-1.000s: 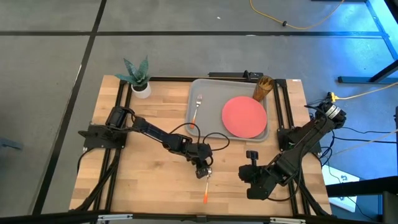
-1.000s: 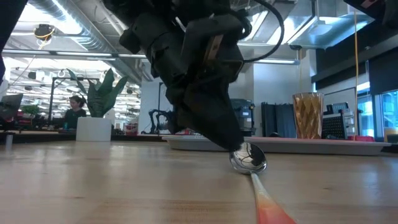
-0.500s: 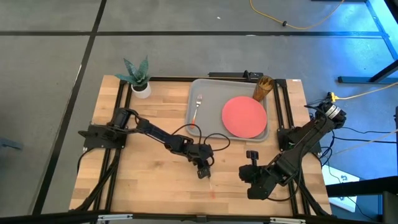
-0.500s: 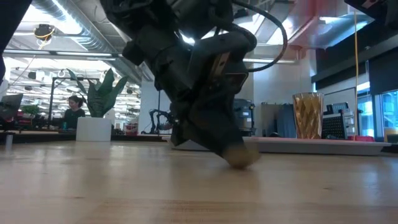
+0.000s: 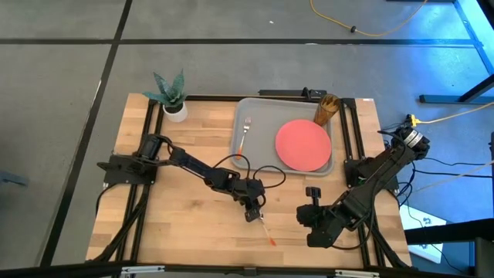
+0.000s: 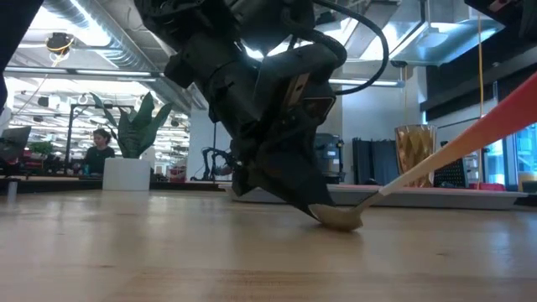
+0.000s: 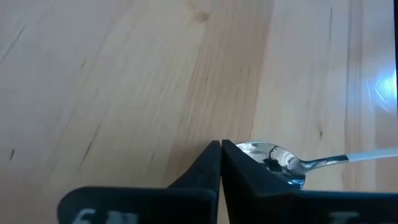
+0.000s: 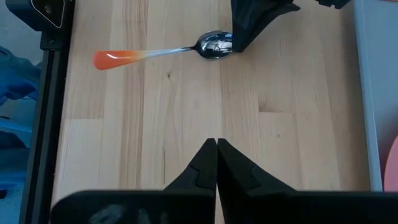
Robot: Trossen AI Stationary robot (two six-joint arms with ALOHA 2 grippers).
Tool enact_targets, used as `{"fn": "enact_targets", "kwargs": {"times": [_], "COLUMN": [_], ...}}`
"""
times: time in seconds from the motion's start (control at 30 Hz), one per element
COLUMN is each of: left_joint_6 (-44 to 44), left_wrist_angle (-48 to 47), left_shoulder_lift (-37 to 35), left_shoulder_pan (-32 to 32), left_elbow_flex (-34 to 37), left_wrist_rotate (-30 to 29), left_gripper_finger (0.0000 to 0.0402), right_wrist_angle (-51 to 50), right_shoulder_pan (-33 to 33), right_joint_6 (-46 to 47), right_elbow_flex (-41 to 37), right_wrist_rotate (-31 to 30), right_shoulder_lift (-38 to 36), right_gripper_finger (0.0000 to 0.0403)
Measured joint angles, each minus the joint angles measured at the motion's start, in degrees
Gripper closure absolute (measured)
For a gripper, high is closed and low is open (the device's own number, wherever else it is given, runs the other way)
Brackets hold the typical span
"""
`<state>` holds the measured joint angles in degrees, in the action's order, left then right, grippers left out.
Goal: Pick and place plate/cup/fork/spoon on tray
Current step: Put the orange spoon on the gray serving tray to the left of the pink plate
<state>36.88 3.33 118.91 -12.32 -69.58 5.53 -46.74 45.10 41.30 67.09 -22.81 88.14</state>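
Observation:
The spoon (image 5: 263, 228) lies on the bare wood at the middle of the table's near part. Its silver bowl (image 6: 340, 220) rests on the table and its orange handle end (image 8: 107, 59) points near and right. My left gripper (image 5: 252, 214) stands at the bowl, shut with nothing between its fingers. My right gripper (image 8: 216, 144) hangs shut above the near right of the table, touching nothing. The coral plate (image 5: 303, 144), the fork (image 5: 246, 133) and the amber cup (image 5: 326, 110) sit on the grey tray (image 5: 262, 112) at the far middle. My left gripper touches the spoon's bowl (image 7: 273, 163) with the outer side of one shut finger (image 7: 249, 177); the bowl is beside the fingers, not between them. The fingers slant down from the table's left and far side. The bowl stays on the table, and the handle (image 6: 453, 151) slopes up off it.
A white pot with a green plant (image 5: 171, 96) stands at the far left corner. Bare wood lies between the spoon and the tray. In the low view a person (image 6: 101, 147) sits in the room behind the table.
My left gripper has shut beside the spoon's bowl without taking it between the fingers. The spoon's handle, which pointed at the near edge and lay flat, has swung toward the right and tipped up off the table; the bowl has stayed by the fingers.

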Motion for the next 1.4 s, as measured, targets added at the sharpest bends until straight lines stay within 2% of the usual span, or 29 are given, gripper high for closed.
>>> {"fn": "enact_targets", "kwargs": {"times": [0.73,1.13,1.27,1.4], "left_joint_6": [-7.41,-10.58,-10.33,-10.23], "left_wrist_angle": [-0.77,-1.41,-1.33,-1.18], "left_shoulder_lift": [-0.53,-0.96,-0.96,-1.0], "left_shoulder_pan": [2.48,3.06,3.04,3.04], "left_elbow_flex": [-0.72,-3.43,-3.43,-3.43], "left_wrist_rotate": [-11.17,-9.49,-4.88,2.16], "left_gripper_finger": [0.0401,0.0401,0.0401,0.04], "right_wrist_angle": [0.02,0.02,0.0,0.0], "right_shoulder_pan": [0.01,0.01,0.01,0.02], "right_joint_6": [0.08,0.2,0.2,0.2], "right_elbow_flex": [0.0,0.0,0.0,0.0], "right_wrist_rotate": [-0.02,0.09,0.09,0.08], "right_shoulder_lift": [0.0,0.0,0.0,0.0], "right_gripper_finger": [0.0398,0.0398,0.0398,0.0398]}}
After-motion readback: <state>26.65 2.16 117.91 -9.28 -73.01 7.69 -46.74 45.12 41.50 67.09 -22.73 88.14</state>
